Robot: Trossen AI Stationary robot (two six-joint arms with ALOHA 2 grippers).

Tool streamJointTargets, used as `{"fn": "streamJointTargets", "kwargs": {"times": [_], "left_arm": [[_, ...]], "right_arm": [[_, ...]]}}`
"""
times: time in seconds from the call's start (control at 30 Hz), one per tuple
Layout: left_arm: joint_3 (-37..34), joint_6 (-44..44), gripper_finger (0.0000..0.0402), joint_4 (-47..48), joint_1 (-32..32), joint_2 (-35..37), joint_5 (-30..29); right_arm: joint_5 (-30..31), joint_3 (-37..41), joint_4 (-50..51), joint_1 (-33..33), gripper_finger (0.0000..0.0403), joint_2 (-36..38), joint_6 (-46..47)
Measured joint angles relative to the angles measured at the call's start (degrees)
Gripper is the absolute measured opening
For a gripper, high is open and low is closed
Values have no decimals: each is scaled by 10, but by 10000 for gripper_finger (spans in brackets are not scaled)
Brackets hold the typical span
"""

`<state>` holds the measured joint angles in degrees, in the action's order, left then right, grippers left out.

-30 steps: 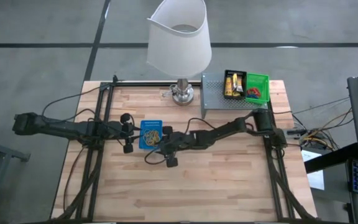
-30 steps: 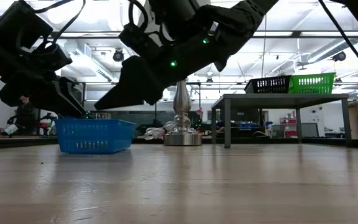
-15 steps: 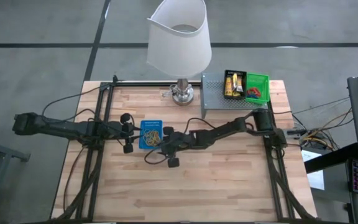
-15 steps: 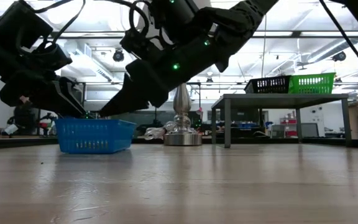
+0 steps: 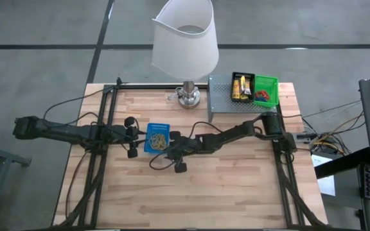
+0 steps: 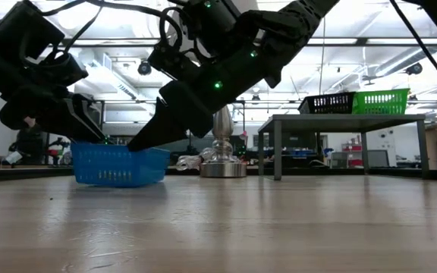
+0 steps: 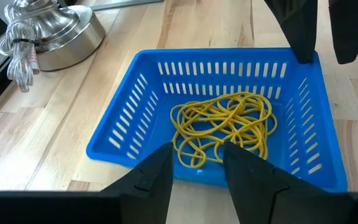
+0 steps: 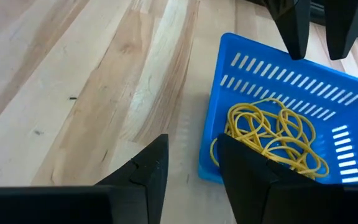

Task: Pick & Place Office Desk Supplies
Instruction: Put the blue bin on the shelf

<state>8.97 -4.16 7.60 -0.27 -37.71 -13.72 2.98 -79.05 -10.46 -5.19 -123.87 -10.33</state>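
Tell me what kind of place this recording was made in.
Probably a robotics lab or workshop: a wooden table carries two robot arms, the floor around it is bare concrete, and benches stand under strip lights behind.

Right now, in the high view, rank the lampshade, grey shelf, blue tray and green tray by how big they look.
1. Lampshade, clearly largest, though it sits nearer the camera, which inflates it.
2. Grey shelf.
3. Blue tray and green tray: they look about alike, so I won't rank them.
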Motion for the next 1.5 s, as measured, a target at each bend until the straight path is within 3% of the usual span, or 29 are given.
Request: {"fn": "streamJointTargets", "kwargs": {"times": [0.77, 1.17, 1.5], "left_arm": [[0, 0, 143, 0, 0, 0, 0], [0, 0, 143, 0, 0, 0, 0], [0, 0, 143, 1, 0, 0, 0]], "right_arm": [[2, 0, 1, 6, 25, 0, -38], [18, -1, 56, 6, 11, 22, -54], [17, -1, 166, 6, 11, 49, -49]]}}
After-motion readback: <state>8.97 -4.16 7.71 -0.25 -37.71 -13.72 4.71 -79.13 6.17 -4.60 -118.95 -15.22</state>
